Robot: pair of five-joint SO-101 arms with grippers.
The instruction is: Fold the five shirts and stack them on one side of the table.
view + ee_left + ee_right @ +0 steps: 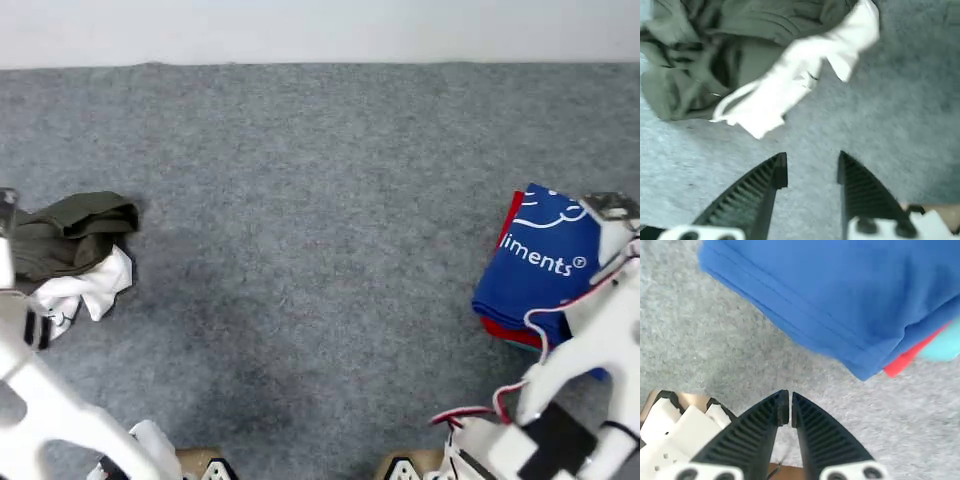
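A crumpled olive shirt [70, 232] lies at the table's left edge with a crumpled white shirt [88, 288] resting against its near side. My left gripper [811, 172] hovers open over bare felt just short of the white shirt [795, 82] and the olive shirt [710, 45], holding nothing. At the right edge sits a folded stack: a blue shirt [540, 265] on top, a red one [497, 327] beneath it, and a teal one [946, 342] at the bottom. My right gripper [790, 409] is shut and empty above the felt beside the blue shirt [840, 300].
Grey felt [320, 230] covers the table, with a wide open stretch between the two piles. A white wall runs along the far edge. The left arm [40, 400] and right arm [585, 345] rise from bases at the near edge.
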